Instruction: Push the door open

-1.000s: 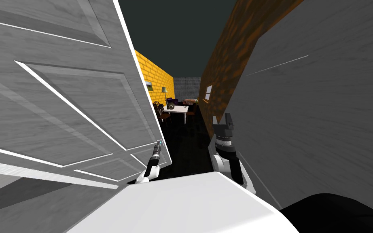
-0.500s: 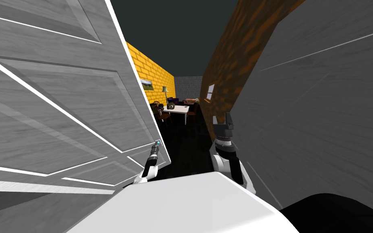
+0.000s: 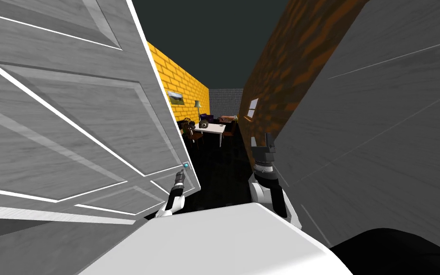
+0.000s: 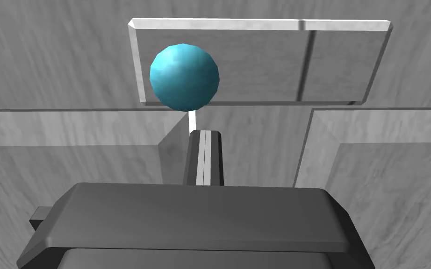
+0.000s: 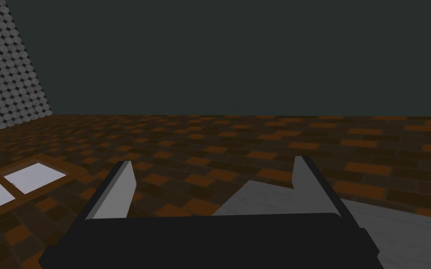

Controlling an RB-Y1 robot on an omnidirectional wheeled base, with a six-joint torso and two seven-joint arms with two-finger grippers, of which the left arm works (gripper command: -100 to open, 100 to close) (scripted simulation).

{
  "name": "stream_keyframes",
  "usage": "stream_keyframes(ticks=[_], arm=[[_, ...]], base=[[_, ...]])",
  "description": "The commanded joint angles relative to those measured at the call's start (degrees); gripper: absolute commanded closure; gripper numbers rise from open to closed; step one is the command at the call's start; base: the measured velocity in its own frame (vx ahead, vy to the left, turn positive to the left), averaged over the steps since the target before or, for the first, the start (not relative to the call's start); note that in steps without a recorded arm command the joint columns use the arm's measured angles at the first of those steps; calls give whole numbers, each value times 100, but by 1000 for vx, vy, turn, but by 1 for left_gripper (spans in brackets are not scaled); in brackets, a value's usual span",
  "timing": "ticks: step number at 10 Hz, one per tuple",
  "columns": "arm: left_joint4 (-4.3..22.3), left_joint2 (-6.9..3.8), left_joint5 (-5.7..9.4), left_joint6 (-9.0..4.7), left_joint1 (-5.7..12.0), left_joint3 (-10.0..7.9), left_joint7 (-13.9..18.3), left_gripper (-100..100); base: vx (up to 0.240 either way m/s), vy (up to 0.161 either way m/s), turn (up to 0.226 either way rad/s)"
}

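A grey panelled door [image 3: 71, 119] is seen ajar at nine o'clock, the left gripper [image 3: 183, 171] set at its teal knob [image 3: 185, 165]. The right gripper [image 3: 262, 141] is held well short of a white table [image 3: 209, 128].

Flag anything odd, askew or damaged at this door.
Nothing stands out. The door is ajar and looks intact; its lean is the camera's. The left gripper, shut, points just beside the teal knob, not around it, which suits a push. The right gripper is open, holding nothing.
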State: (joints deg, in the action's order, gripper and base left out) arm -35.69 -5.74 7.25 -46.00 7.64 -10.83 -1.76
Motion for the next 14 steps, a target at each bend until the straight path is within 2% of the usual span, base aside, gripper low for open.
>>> stream_keyframes(ticks=[1, 5, 12, 14], arm=[[-9, 25, 7, 22, 15, 1, 0, -100], [-55, 68, 16, 54, 17, -1, -4, -100], [-8, 74, 64, -150, -51, -85, -32, -100], [-10, 79, 64, -152, -59, -82, -28, -100]], base=[[-268, -93, 28], [-181, -130, 39], [211, 57, -36], [156, 80, -16]])
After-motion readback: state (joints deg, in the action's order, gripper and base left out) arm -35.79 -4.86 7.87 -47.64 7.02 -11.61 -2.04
